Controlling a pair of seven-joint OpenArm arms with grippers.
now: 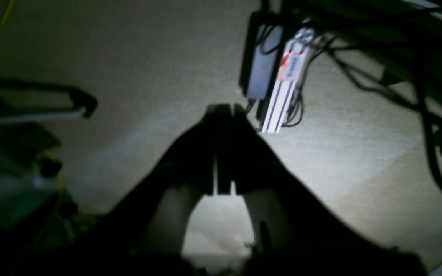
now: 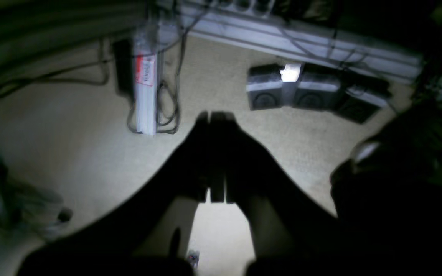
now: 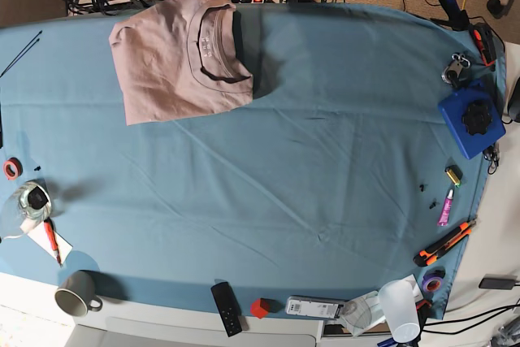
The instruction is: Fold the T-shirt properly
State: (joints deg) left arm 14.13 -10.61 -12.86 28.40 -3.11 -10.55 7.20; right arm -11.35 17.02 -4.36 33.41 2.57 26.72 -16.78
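The dusty-pink T-shirt (image 3: 166, 67) lies folded into a compact rectangle at the far left corner of the teal table cloth (image 3: 325, 160), its collar (image 3: 213, 46) facing up. Parts of both arms show at the top edge of the base view. In the left wrist view my left gripper (image 1: 223, 109) is shut, with nothing between its dark fingers, and it hangs over beige carpet. The right wrist view shows my right gripper (image 2: 214, 115) shut and empty too, also above the floor. The T-shirt appears in neither wrist view.
A blue box (image 3: 470, 119), scissors and small tools line the table's right edge. A mug (image 3: 75, 292), a remote (image 3: 226, 308) and a plastic cup (image 3: 400, 308) sit along the near edge. On the floor are a power strip (image 1: 284, 92), cables and foot pedals (image 2: 305, 92).
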